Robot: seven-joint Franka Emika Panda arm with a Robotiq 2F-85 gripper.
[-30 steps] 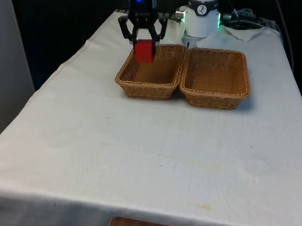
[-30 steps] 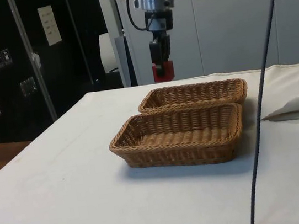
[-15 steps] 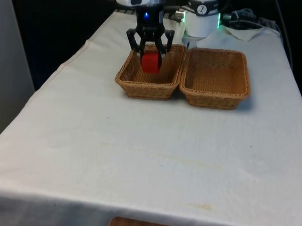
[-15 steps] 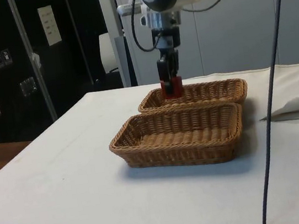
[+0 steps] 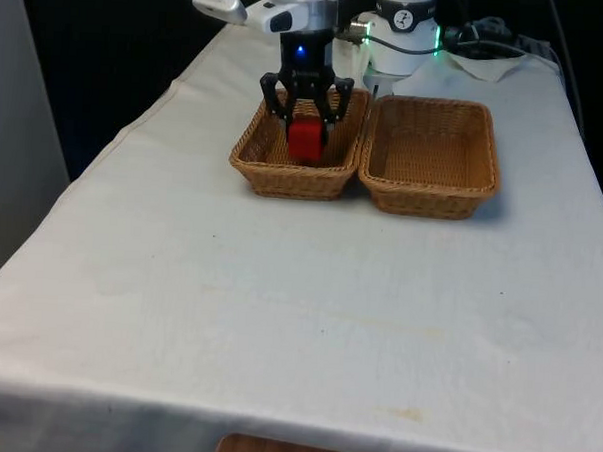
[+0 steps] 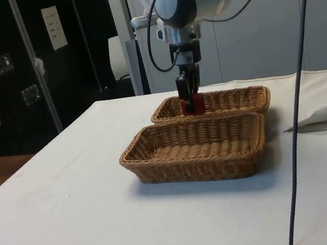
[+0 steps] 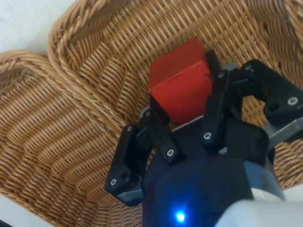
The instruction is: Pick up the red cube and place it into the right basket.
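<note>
Claw [image 5: 306,134] grasping the red cube [image 5: 305,141] hangs low inside the wicker basket [image 5: 257,154] on the front view's left (the robot's right), its floor directly beneath.

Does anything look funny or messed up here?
Nothing is spilled or broken. The gripper holds the red cube low inside the basket on the front view's left. The other basket sits neatly beside it, rims touching.
</note>
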